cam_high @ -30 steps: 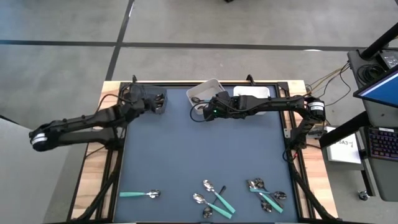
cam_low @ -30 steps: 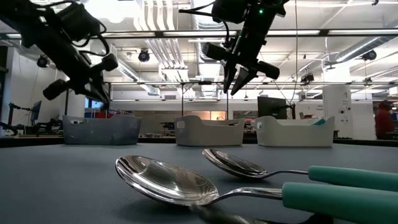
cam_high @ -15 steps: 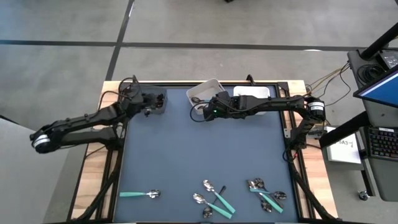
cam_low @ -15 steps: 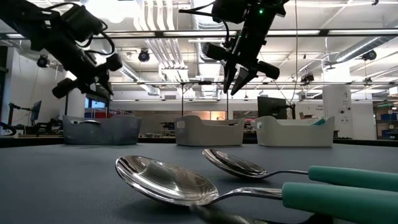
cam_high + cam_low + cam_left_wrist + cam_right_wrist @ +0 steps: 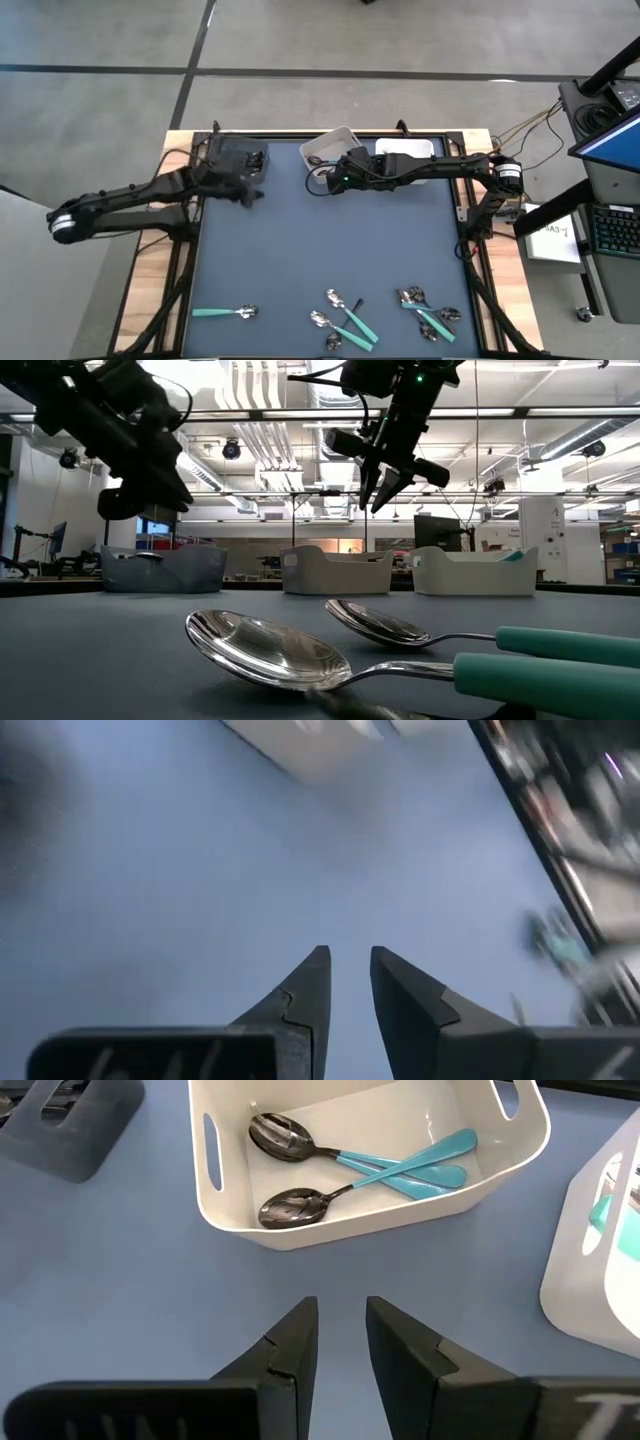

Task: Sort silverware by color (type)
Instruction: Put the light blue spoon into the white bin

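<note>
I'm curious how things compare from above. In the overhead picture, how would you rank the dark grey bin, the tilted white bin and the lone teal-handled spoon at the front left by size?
1. Tilted white bin, though the right arm covers part of it.
2. Dark grey bin, seemingly a little smaller, but the left arm hides part of it, so these two are unsure.
3. Teal-handled spoon, plainly smallest.

Left claw (image 5: 250,196): shifted off the dark grey bin (image 5: 232,154) at the worktop's (image 5: 320,250) far left corner, now over bare surface just in front of that bin. Arm swung toward the middle of the worktop. In the low view, nearer the camera than before. Fingers (image 5: 305,995) slightly apart, nothing between them.
</note>
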Controlling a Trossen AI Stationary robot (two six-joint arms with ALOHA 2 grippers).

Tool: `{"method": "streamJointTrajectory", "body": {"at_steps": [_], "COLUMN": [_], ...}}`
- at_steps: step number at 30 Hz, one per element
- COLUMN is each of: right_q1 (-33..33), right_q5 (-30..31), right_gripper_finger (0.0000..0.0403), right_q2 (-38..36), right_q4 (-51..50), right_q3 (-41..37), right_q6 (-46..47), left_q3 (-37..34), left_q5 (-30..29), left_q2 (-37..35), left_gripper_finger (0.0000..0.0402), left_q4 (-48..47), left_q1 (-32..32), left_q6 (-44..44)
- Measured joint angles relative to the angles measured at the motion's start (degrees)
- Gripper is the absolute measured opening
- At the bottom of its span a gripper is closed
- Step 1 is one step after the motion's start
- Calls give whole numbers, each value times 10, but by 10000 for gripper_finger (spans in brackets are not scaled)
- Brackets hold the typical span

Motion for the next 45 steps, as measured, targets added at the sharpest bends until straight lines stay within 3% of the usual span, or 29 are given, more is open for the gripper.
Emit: {"method": "streamJointTrajectory", "body": {"at_steps": [3,5,9,14,17,20,24,29,32,37,45], "right_q1": [0,0,0,0,0,0,0,0,0,0,0], "right_q5": [0,0,0,0,0,0,0,0,0,0,0], "right_gripper_finger": [79,79,79,79,79,79,79,79,79,79,79], "right_q2": [0,0,0,0,0,0,0,0,0,0,0], "right_q4": [0,0,0,0,0,0,0,0,0,0,0], "right_q3": [0,0,0,0,0,0,0,0,0,1,1], "right_q6": [0,0,0,0,0,0,0,0,0,0,0], "left_q3": [-1,-1,-1,3,33,89,196,355,437,492,450], "left_q5": [-2,-38,-187,-373,-449,-488,-492,-488,-439,-300,-240], "left_q2": [2,9,44,139,210,285,374,465,504,526,508], "left_gripper_finger": [58,58,58,58,58,58,58,58,58,58,58], "left_q4": [14,38,102,187,200,180,73,-207,-331,-353,-348], "left_q1": [-87,-164,-346,-572,-679,-757,-818,-853,-871,-899,-940], "left_q6": [-34,-75,-178,-325,-402,-429,-434,-540,-588,-558,-543]}}
